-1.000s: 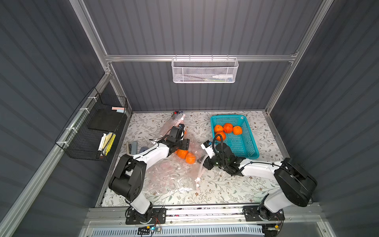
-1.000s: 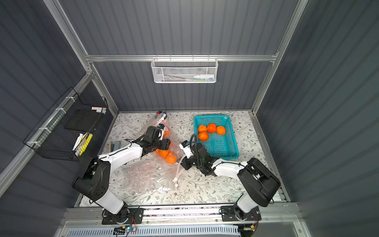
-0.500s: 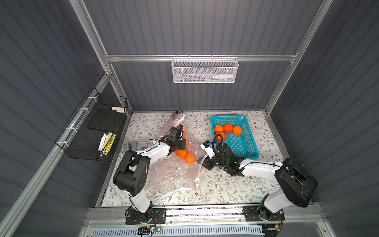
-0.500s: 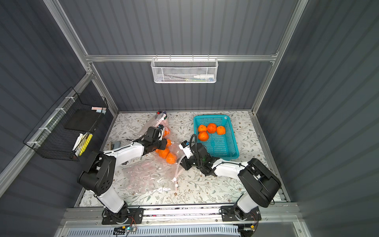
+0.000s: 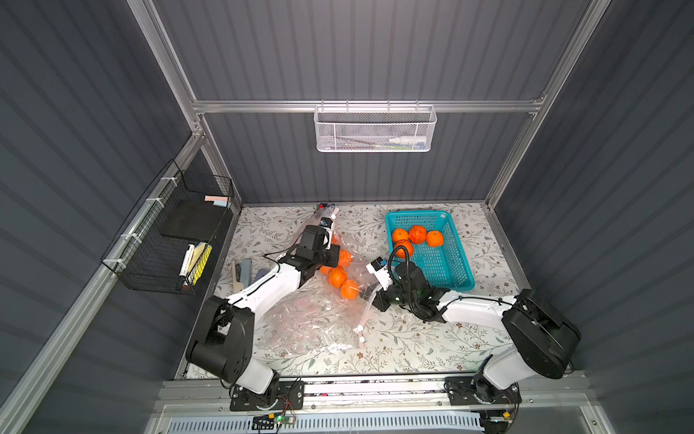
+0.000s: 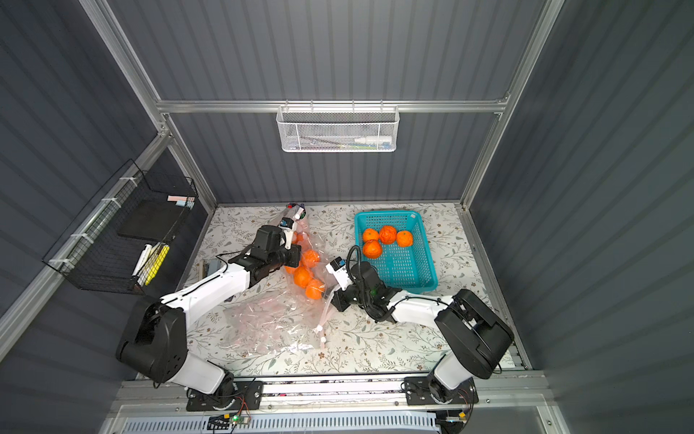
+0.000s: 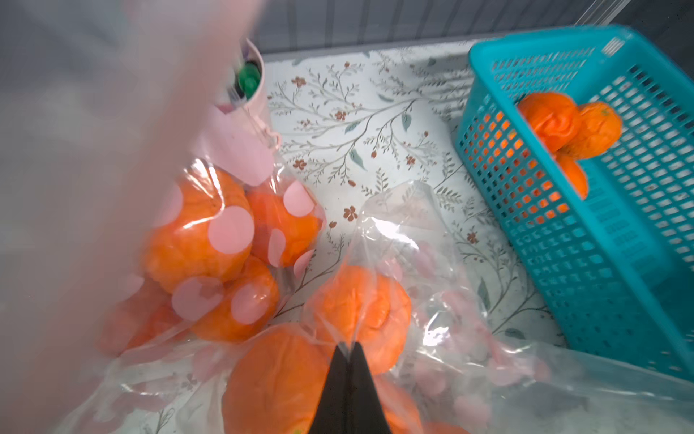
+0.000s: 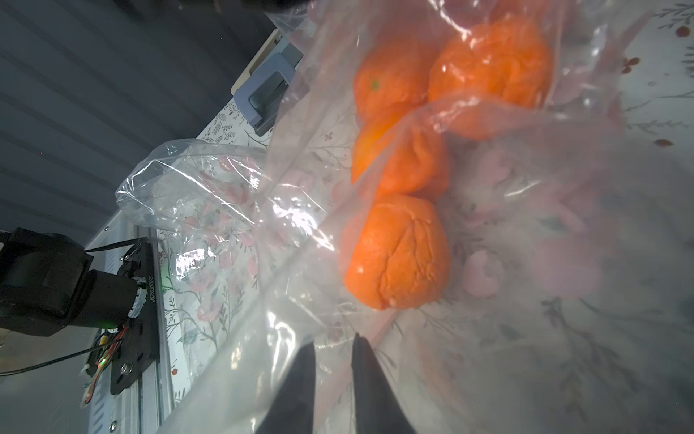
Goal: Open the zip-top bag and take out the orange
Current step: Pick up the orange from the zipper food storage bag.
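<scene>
A clear zip-top bag point(image 5: 315, 319) point(image 6: 270, 319) lies crumpled mid-table, with at least four oranges point(image 5: 337, 277) point(image 6: 302, 277) at its far end. In the left wrist view my left gripper point(image 7: 349, 345) is shut, pinching a fold of the film just over an orange point(image 7: 360, 312). In both top views that left gripper point(image 5: 327, 267) point(image 6: 291, 263) sits at the oranges' far side. My right gripper point(image 5: 371, 297) point(image 6: 332, 297) is at the bag's zip edge. Its jaws point(image 8: 334, 342) stand a narrow gap apart with the rim's film and pink strip between them, close to an orange point(image 8: 398, 251).
A teal basket point(image 5: 417, 215) point(image 6: 386, 214) point(image 7: 563, 240) at the back right holds several oranges. A polka-dot bag of oranges point(image 7: 210, 233) lies behind the left gripper. Grey-blue items point(image 5: 244, 272) sit at the table's left edge. A black wire rack point(image 5: 169, 233) hangs on the left wall.
My left gripper has closed from open onto the bag's film beside the oranges, and its arm has shifted. The right gripper has narrowed slightly and stayed at the zip edge.
</scene>
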Controlling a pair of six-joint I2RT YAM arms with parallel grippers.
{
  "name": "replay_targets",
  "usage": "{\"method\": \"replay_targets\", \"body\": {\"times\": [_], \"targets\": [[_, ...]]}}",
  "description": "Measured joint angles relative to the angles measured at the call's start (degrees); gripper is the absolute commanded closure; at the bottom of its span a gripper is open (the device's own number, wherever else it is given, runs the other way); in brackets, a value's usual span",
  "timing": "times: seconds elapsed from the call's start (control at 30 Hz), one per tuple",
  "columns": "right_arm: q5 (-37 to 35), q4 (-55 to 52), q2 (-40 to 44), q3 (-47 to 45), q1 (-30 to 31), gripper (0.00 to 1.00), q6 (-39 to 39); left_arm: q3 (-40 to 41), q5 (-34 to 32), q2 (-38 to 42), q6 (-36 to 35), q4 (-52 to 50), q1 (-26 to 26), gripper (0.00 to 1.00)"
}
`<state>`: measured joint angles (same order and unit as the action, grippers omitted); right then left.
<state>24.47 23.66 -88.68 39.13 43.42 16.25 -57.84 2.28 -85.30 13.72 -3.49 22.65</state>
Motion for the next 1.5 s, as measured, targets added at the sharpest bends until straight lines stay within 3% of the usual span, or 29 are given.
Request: {"method": "replay_targets", "body": {"times": [0.33, 0.7, 1.0, 1.27, 1.5], "targets": [[0.8, 3.4, 0.3, -2.4, 1.4, 0.77, -0.8, -0.1, 3.4, 16.0, 5.3, -8.3, 0.0, 1.0], [0.6, 7.1, -1.9, -3.1, 4.0, 0.45, -2.2, 3.0, 9.9, 24.2, 11.5, -11.9, 0.0, 1.0], [-0.1, 8.1, -9.8, -2.4, 6.1, 0.39, -4.3, 19.7, 3.0, 22.4, 14.9, -10.6, 0.0, 1.0], [-1.7, 8.0, -11.9, 0.9, 7.3, 0.29, -5.5, 21.6, -5.7, 19.7, 15.9, -6.0, -0.1, 1.0], [-2.5, 6.6, -14.5, 5.2, 8.1, 0.25, -6.4, 24.3, -7.5, 15.5, 16.0, -2.0, -0.4, 1.0]]}}
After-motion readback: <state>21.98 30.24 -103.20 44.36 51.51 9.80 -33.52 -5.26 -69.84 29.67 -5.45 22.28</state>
